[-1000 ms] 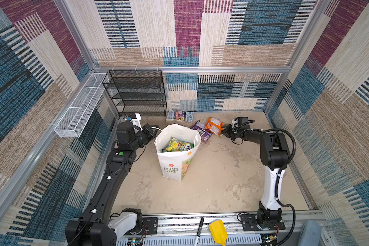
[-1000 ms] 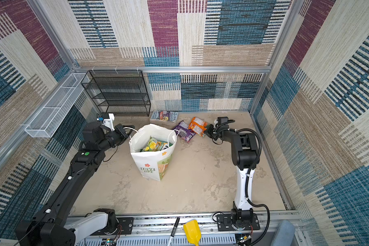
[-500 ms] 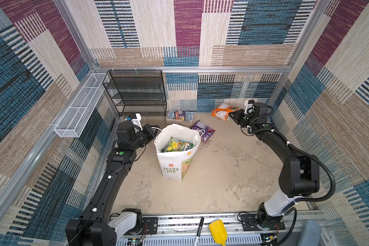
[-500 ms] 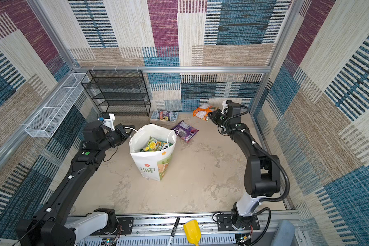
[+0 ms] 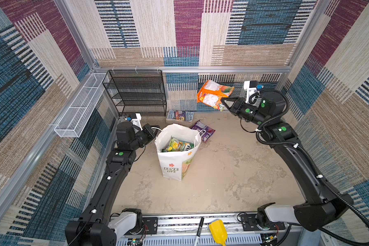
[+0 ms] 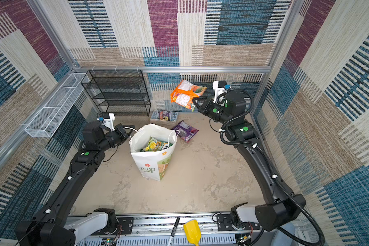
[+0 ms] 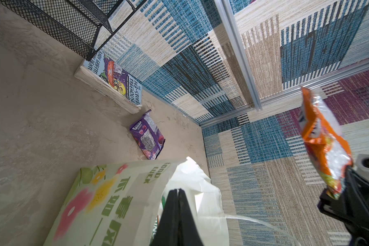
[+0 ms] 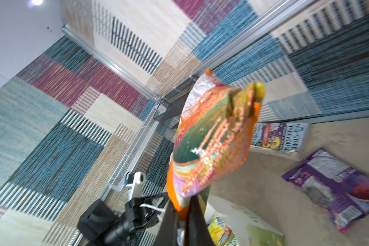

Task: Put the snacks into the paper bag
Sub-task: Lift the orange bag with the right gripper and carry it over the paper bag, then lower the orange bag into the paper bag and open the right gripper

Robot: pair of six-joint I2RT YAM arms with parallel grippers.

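— Above surface's far edge, right tool (image 5: 223,102)?
— Clamped on orange packet (image 5: 211,94), airborne.
— Left tool (image 5: 155,128)?
— Pinched on cord handle (image 8: 150,206) of paper bag (image 5: 175,168), mid-surface; purple packet (image 5: 205,131) lies just beside, far side.

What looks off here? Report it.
Nothing spilled or torn. The orange packet is pinched only by one corner in the right gripper, a thin hold; the purple packet lies on the floor beside the paper bag.
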